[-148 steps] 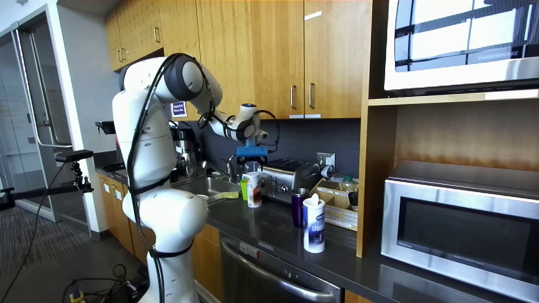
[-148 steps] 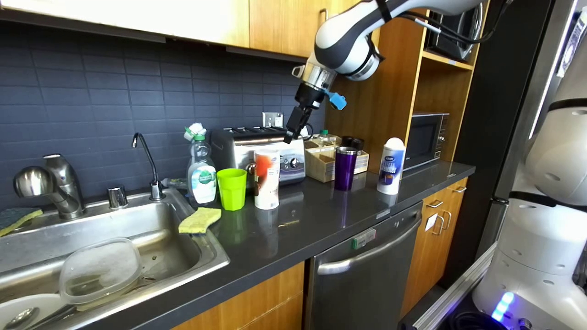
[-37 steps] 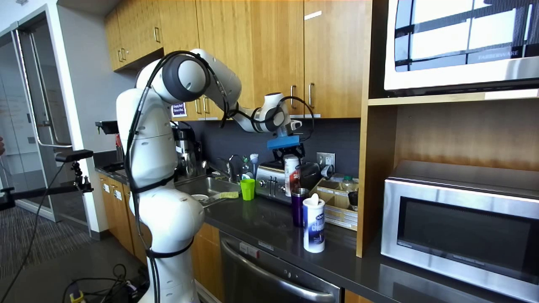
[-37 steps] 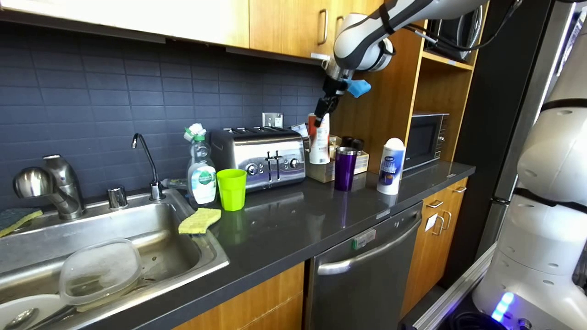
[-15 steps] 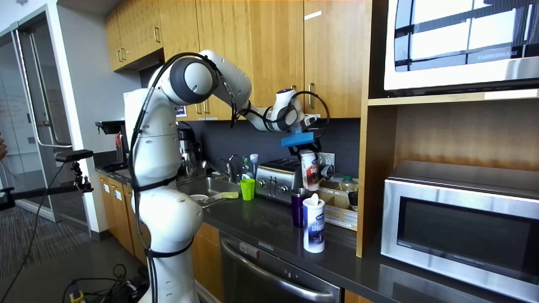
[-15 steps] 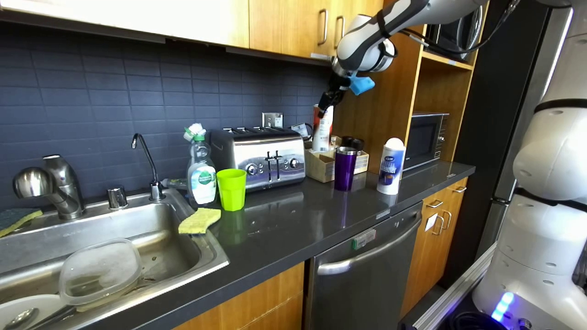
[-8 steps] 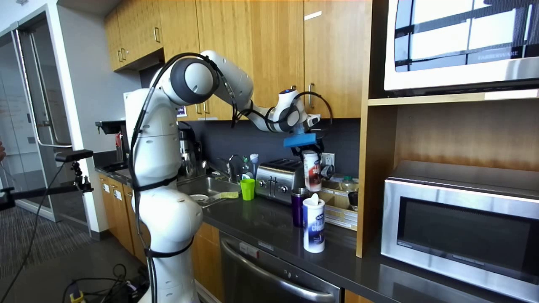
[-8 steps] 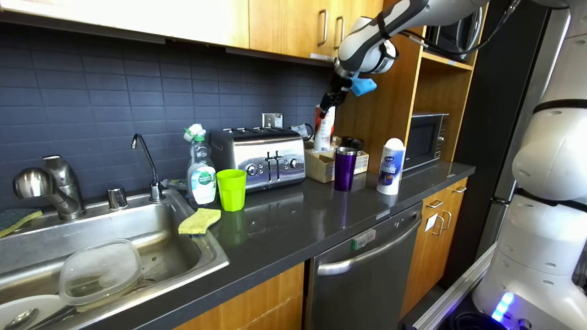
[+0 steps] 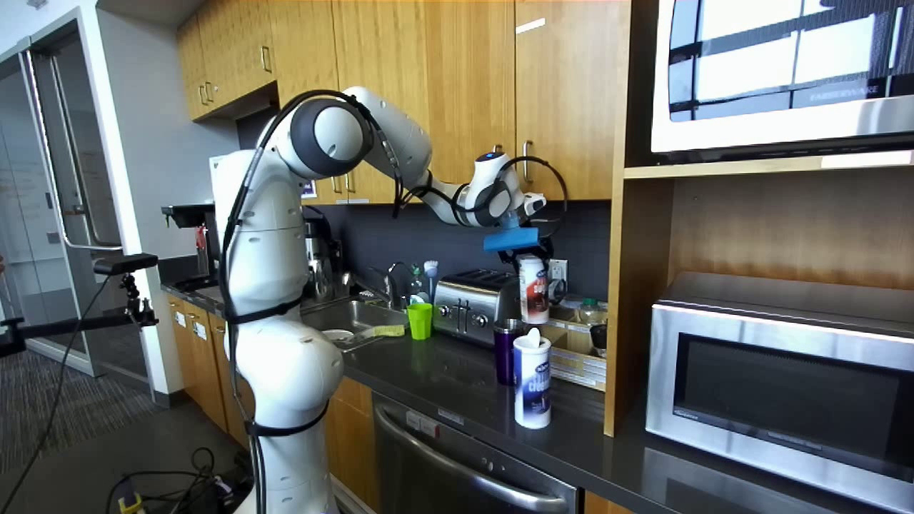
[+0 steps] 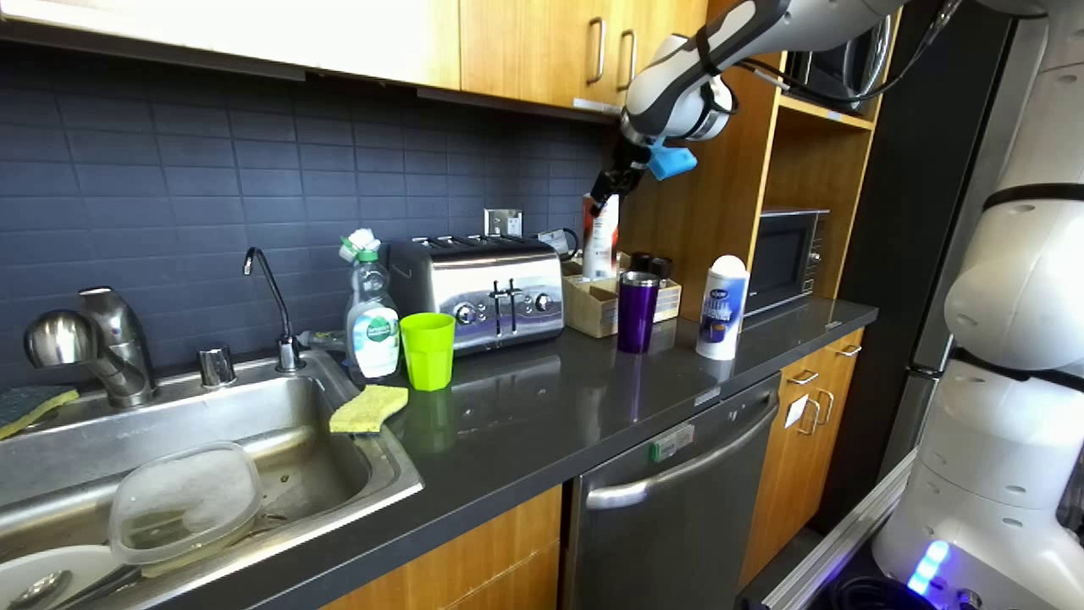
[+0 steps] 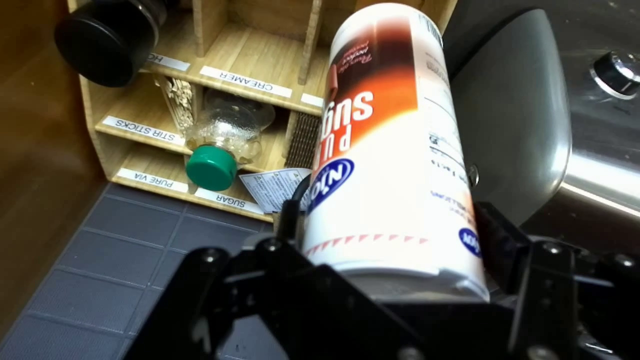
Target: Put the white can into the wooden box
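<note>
I had the gripper [image 11: 395, 235] clamped on the can [image 11: 380, 145] near its top, presumably so its base entered the box [image 10: 597, 313] first. Can hung higher; whether directly over box, unclear.

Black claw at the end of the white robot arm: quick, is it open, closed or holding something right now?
Black two-fingered gripper: closed, holding the white cylindrical can with the orange-and-brown label.
</note>
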Motion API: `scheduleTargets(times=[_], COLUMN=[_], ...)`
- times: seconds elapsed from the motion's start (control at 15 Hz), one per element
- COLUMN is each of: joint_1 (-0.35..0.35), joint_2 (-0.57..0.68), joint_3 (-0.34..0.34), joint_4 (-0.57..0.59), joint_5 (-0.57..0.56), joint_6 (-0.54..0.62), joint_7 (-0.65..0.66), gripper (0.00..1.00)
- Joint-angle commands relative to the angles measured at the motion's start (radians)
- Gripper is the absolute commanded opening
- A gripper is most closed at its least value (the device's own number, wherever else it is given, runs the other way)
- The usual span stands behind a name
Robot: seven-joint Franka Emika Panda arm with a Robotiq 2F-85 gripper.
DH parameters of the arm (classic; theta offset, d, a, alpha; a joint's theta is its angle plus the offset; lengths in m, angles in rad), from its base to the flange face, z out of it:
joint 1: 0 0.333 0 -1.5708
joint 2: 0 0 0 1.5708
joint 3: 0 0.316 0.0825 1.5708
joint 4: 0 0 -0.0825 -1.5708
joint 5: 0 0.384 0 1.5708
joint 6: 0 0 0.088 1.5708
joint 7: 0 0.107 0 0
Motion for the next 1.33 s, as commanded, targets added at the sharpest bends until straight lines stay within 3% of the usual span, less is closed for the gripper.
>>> scheduleTargets(times=[0.0, 1.27], joint_1=[-0.011, -0.029], joint_2=[-0.002, -0.006], joint_3=[-0.006, -0.022], joint_4=[0.001, -0.03], joint_5=[0.012, 0.082], joint_6=[0.031, 0.042], joint_7=[0.004, 0.002], gripper=[0.6, 0.6])
